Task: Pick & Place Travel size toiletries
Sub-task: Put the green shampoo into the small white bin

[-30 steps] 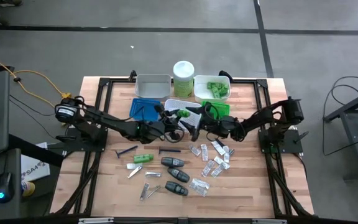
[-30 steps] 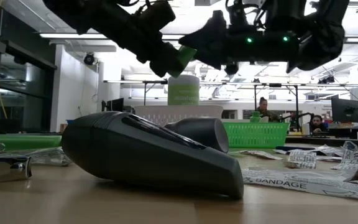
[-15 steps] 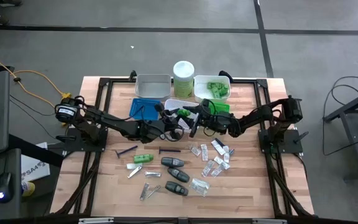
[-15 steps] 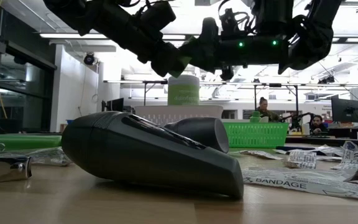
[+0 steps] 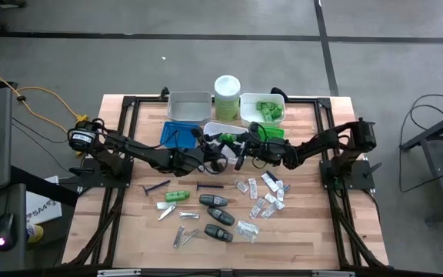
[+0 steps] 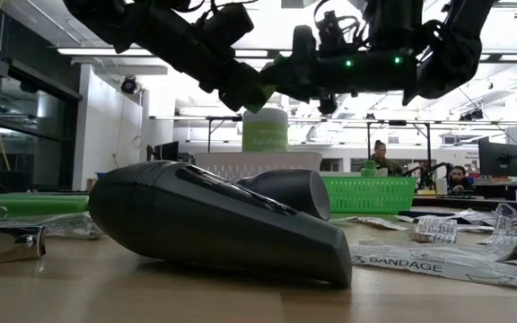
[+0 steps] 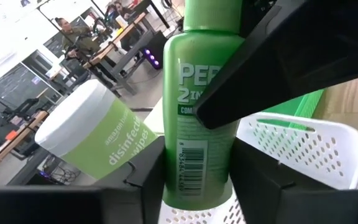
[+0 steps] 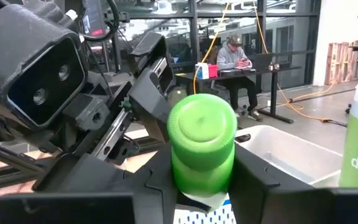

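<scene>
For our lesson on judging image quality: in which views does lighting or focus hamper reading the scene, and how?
Low view: bright ceiling lights turn both arms into dark silhouettes, and the nearby dark grey oval case looms large and soft. Left wrist view: the green plastic tube sits so close that its label is cropped. High view: even light, no glare, but the small items look tiny.

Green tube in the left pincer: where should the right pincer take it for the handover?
Take the round cap, the end standing free beyond the left pincer, which clamps the green tube around its labelled body. Come end-on from the right arm's side, along the tube's length. The right pincer faces the cap squarely, and the body probably leaves too little free room.
</scene>
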Tool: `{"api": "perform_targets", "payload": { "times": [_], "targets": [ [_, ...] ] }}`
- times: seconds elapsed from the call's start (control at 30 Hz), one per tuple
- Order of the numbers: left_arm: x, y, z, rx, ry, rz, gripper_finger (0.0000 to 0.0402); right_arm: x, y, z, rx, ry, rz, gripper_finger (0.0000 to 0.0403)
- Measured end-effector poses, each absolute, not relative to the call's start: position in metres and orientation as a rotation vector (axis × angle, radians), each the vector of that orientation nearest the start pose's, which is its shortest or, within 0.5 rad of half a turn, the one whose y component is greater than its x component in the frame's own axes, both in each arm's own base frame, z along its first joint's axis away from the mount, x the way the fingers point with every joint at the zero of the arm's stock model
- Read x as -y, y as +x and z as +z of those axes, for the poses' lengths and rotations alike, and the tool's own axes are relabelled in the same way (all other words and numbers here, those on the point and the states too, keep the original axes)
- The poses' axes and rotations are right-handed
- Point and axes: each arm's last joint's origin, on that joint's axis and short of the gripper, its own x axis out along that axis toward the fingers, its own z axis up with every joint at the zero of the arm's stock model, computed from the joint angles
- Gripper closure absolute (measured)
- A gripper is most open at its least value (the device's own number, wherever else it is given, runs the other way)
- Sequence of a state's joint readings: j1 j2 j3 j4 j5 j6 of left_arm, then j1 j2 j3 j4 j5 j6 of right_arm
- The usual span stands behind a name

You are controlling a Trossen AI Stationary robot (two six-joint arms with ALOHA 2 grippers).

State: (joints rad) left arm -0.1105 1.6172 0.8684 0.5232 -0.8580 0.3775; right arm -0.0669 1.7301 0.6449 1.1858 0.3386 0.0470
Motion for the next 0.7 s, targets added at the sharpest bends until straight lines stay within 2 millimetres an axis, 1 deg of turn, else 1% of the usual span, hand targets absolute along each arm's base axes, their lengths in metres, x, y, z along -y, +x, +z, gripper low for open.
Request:
{"api": "perform_targets", "payload": {
  "times": [0.07, 0.17, 0.27, 0.37, 0.5, 0.57, 0.7],
  "targets": [
    [0.016, 0.337, 0.227, -0.333, 0.455, 0.703, 0.0221, 0.032, 0.321, 0.188, 0.097, 0.043, -0.426, 0.0321],
    [0.015, 0.334, 0.232, -0.315, 0.424, 0.728, 0.0197, 0.037, 0.315, 0.194, 0.036, 0.005, -0.537, 0.0321],
    [0.016, 0.330, 0.235, -0.331, 0.412, 0.763, 0.0190, 0.043, 0.307, 0.199, -0.039, -0.044, -0.677, 0.0321],
    [0.016, 0.324, 0.235, -0.366, 0.409, 0.790, 0.0189, 0.051, 0.298, 0.208, -0.101, -0.074, -0.737, 0.0321],
    [0.018, 0.312, 0.239, -0.404, 0.348, 0.806, 0.0188, 0.070, 0.279, 0.211, -0.241, -0.079, -0.883, 0.0321],
    [0.020, 0.302, 0.241, -0.441, 0.316, 0.804, 0.0188, 0.082, 0.268, 0.211, -0.299, -0.055, -0.944, 0.0321],
    [0.020, 0.284, 0.244, -0.473, 0.233, 0.822, 0.0188, 0.107, 0.246, 0.203, -0.350, 0.008, -0.988, 0.0321]
  ]
}}
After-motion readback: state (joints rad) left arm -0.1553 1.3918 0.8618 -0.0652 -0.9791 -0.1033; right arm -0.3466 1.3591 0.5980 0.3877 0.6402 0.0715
